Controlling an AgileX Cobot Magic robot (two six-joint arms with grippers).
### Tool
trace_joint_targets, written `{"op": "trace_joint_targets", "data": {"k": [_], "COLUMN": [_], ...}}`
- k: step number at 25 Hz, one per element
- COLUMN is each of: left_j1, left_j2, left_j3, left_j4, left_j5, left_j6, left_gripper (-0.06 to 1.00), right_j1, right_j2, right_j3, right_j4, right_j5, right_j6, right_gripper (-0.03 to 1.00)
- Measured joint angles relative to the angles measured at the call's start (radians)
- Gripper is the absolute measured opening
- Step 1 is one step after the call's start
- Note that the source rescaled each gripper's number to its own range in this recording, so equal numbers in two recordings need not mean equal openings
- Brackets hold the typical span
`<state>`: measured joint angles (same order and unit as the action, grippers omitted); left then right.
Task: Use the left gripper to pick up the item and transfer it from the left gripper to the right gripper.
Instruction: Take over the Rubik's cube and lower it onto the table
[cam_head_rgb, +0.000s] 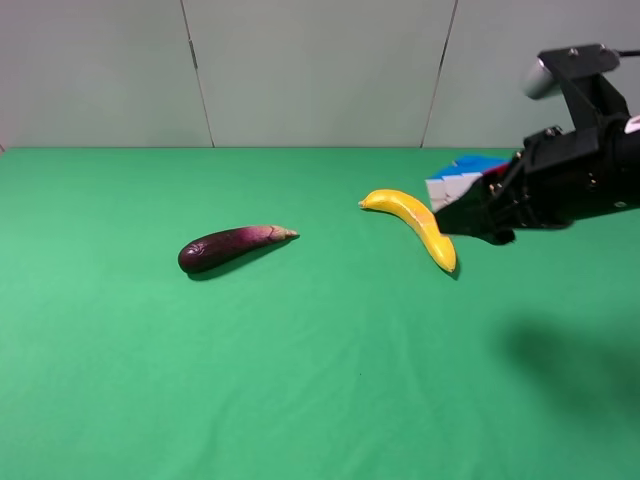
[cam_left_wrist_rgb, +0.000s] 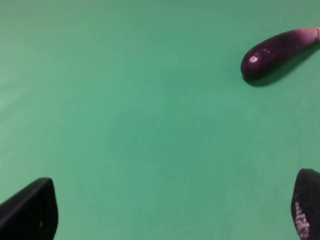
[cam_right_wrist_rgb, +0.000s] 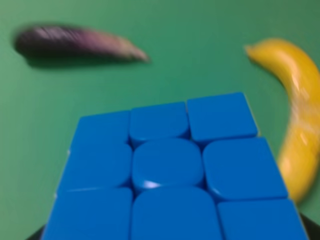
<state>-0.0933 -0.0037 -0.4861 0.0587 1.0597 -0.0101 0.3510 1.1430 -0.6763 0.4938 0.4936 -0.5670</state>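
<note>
Gripping the puzzle cube (cam_head_rgb: 462, 178) toward the far right corner of the surface (cam_head_rgb: 300, 380), the right hand (cam_head_rgb: 478, 218) seems clenched; blur hides its fingers, so a shallow hold could drop it. The left hand (cam_left_wrist_rgb: 167, 212) hangs released.

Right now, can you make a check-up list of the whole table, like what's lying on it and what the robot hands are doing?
Surface: green table, flat, no spills seen.
Job's things: puzzle cube, blue and white faces showing, held on the right side.
Clutter: eggplant lying left of the middle; banana lying close by the right gripper.
Grippers: left gripper open, with nothing between its fingers; right gripper shut on the puzzle cube.
Cables: nothing seen.
Surroundings: pale grey wall panels behind the table.
</note>
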Motion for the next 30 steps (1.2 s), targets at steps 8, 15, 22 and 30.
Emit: {"op": "trace_joint_targets", "data": {"k": [8, 15, 22, 30], "left_j1": [0.000, 0.000, 0.000, 0.000], "left_j2": [0.000, 0.000, 0.000, 0.000], "left_j3": [0.000, 0.000, 0.000, 0.000], "left_j4": [0.000, 0.000, 0.000, 0.000], "left_j5": [0.000, -0.001, -0.002, -0.002], "left_j6": [0.000, 0.000, 0.000, 0.000], "left_gripper": [0.82, 0.82, 0.82, 0.82], "right_j1": [-0.100, -0.103, -0.103, -0.103], "right_j2": [0.061, 0.262, 0.433, 0.585], "right_j3": [0.000, -0.067, -0.202, -0.233], "right_j4": [-0.198, -0.271, -0.442, -0.572], "right_j5": [0.164, 0.263, 0.320, 0.312], "right_j6": [0.178, 0.260, 0.420, 0.524], "right_gripper": [0.00, 0.00, 0.00, 0.00]}}
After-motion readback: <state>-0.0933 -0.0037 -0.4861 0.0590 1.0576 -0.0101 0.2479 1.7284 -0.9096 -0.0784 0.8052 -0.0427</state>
